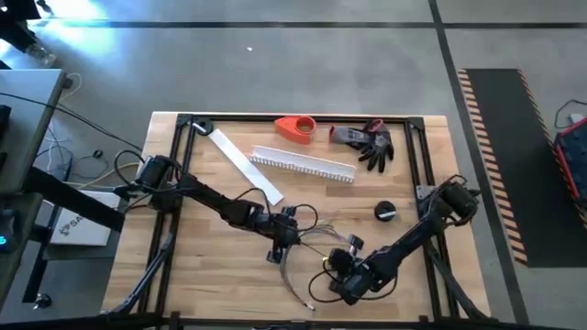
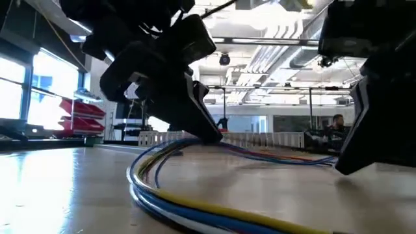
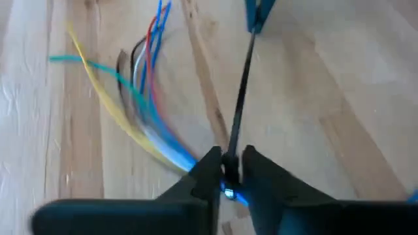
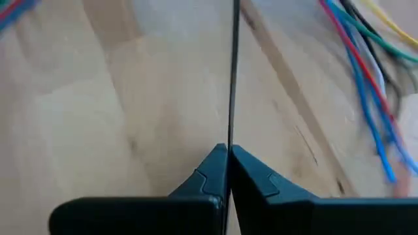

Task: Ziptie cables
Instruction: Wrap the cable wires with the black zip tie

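Both pincers, left (image 3: pixel 227 171) and right (image 4: pixel 228 158), pinch one black ziptie (image 4: pixel 232 72) beside the cables (image 3: pixel 145 111) (loop not yet tightened)

right gripper (image 4: pixel 228 160): fingers pressed together, pinching thin black ziptie
ziptie (image 4: pixel 232 72): straight strip, runs from fingertips out of frame (far end not visible)
cables (image 4: pixel 366 78): loose bunch to one side, apart from gripper; blue, red, green, yellow, black
table (image 4: pixel 117 98): light wood planks, w/ grain
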